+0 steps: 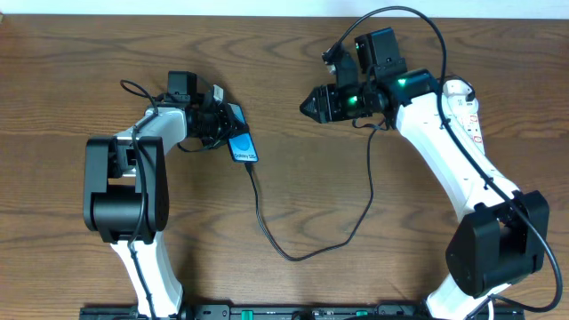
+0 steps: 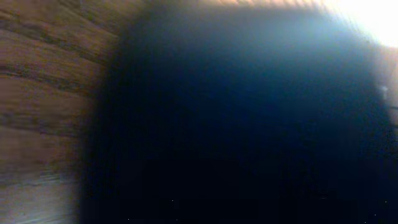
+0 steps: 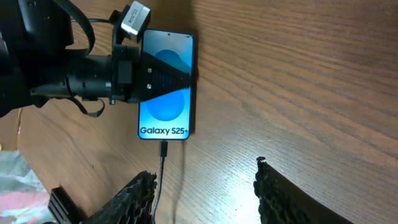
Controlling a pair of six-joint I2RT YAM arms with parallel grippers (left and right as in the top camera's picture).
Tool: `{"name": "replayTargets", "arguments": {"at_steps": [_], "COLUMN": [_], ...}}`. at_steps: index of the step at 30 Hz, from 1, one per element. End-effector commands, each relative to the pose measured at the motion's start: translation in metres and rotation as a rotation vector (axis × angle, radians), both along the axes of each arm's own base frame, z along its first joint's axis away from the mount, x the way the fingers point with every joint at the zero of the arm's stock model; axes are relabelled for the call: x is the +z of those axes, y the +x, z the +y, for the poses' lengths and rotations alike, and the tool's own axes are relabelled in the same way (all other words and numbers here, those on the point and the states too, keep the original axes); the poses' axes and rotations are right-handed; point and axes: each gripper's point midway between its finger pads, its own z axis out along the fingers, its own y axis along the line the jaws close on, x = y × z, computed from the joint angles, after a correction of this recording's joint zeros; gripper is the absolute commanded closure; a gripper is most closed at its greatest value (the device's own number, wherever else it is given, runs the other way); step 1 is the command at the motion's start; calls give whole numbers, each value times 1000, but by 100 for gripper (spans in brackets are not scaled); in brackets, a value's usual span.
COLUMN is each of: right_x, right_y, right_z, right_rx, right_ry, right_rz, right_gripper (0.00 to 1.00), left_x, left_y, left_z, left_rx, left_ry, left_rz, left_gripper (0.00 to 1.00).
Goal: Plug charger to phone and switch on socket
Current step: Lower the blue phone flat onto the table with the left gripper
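Observation:
The phone (image 1: 243,146), blue screen up with "Galaxy" on it, lies at the left of the wooden table. My left gripper (image 1: 226,121) is shut on its upper half; in the right wrist view one finger (image 3: 163,79) lies across the phone (image 3: 166,118) screen. The charger (image 1: 293,257), a thin black cable, has its tip (image 3: 163,149) in the phone's bottom edge. It loops across the table toward the right arm. My right gripper (image 1: 309,105) hovers open and empty right of the phone; its fingers (image 3: 138,194) straddle bare wood. The socket (image 1: 470,117) lies at the far right, mostly under the right arm. The left wrist view is a dark blur.
A black rail (image 1: 267,313) runs along the table's front edge between the two arm bases. In the right wrist view, a crumpled plastic bag with red print (image 3: 13,190) and a black block (image 3: 62,204) sit at the lower left.

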Motion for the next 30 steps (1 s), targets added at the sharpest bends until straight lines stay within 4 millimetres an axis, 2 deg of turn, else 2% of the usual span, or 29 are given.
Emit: {"name": "replayTargets", "arguments": {"at_steps": [1, 4, 8, 11, 13, 17, 21, 30], "right_x": [7, 7, 6, 6, 6, 6, 6, 5], "right_y": [0, 0, 1, 1, 1, 1, 1, 1], "right_z": [4, 3, 2, 2, 2, 2, 2, 2], "right_rx": [19, 17, 12, 15, 19, 20, 20, 20], "right_ry": [-1, -5, -12, -15, -16, -16, -16, -17], "right_rz": [-30, -30, -35, -35, -39, -39, -40, -37], "right_gripper": [49, 49, 50, 50, 50, 50, 50, 49], "left_x": [-1, -4, -4, -7, -10, -15, -21, -34], "left_y": [0, -6, -7, -8, -9, -11, -15, -28], "left_z": [2, 3, 3, 6, 9, 16, 23, 45], "left_rx": [-10, -10, -12, -5, 3, 17, 31, 63], "left_ry": [12, 13, 14, 35, 58, 104, 152, 293], "left_rz": [0, 32, 37, 42, 52, 71, 93, 162], "left_gripper": [88, 83, 70, 56, 51, 34, 30, 29]}}
